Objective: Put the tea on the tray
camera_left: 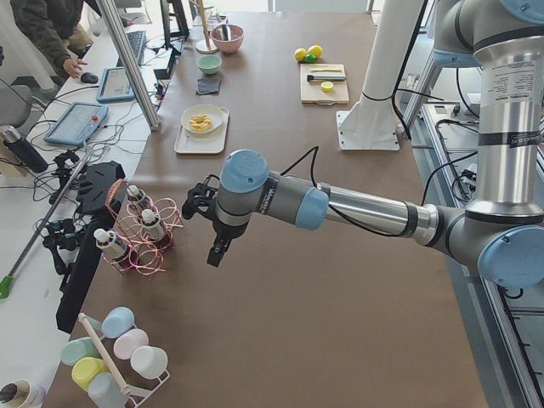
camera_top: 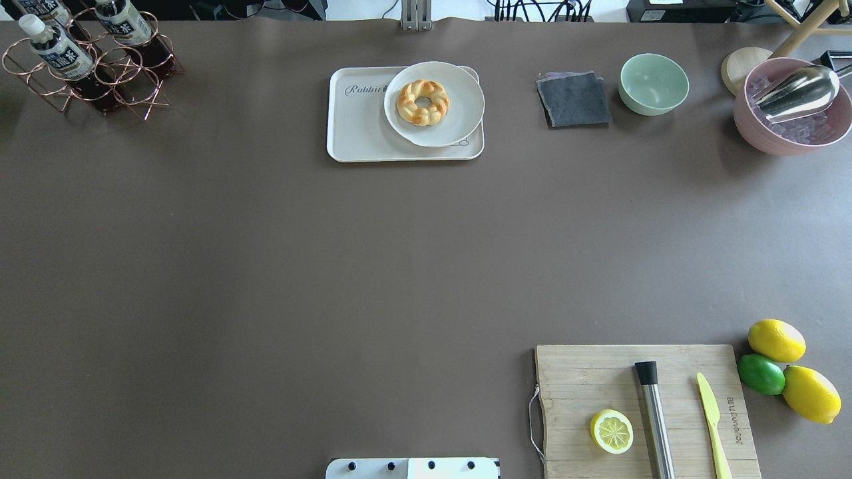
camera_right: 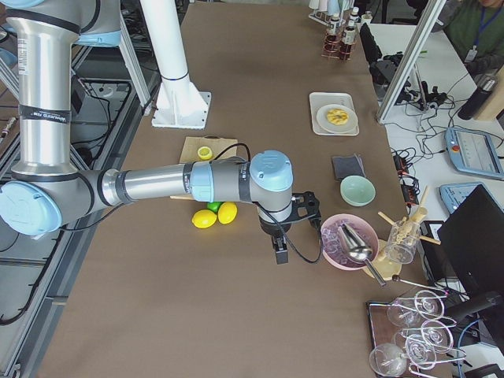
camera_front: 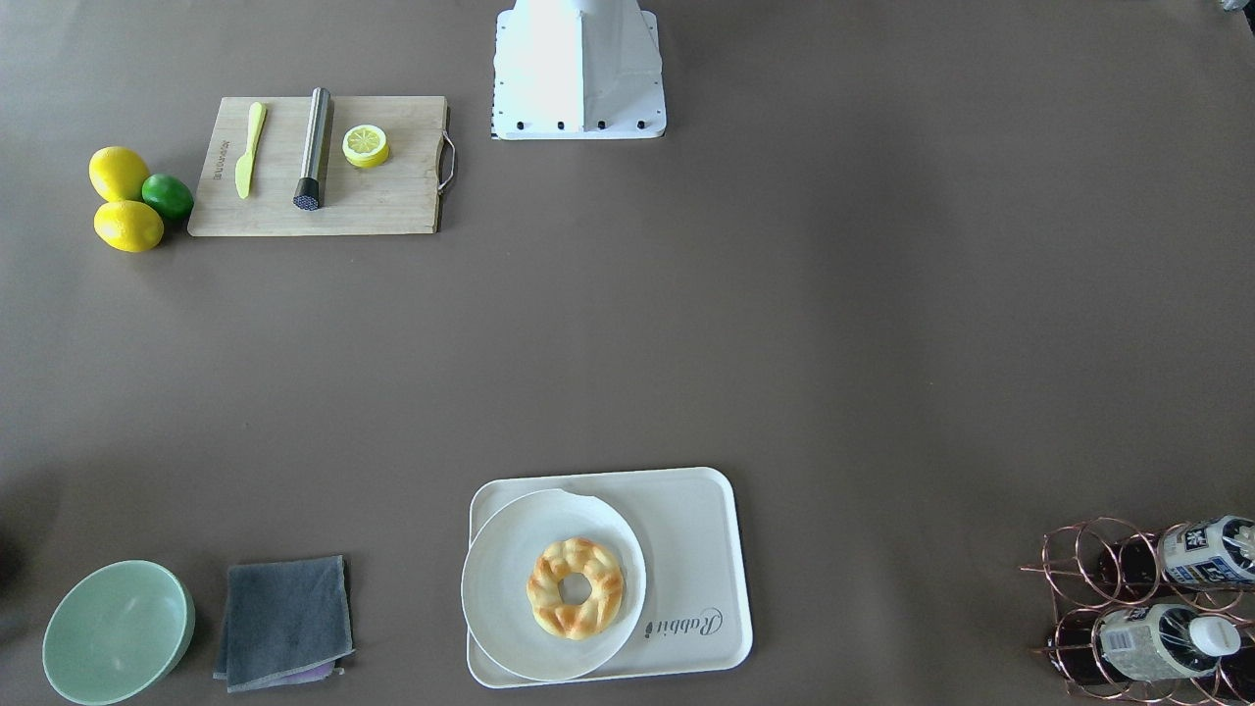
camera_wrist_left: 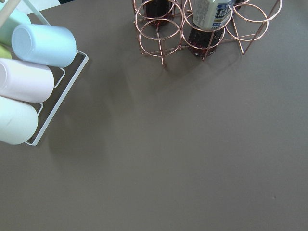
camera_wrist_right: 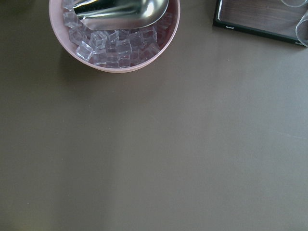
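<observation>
Copper rack (camera_top: 126,83) holding tea (camera_top: 58,53), tray (camera_top: 359,130) well apart, bearing plate (camera_top: 466,100)

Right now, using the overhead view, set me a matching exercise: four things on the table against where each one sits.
Things:
1. doughnut
2. lemon half
3. metal scoop
4. tea bottles

Places:
A. in the copper wire rack
B. on the wooden cutting board
C. in the pink bowl of ice
D. on the round white plate

Pairs: 1-D, 2-B, 3-C, 4-A
</observation>
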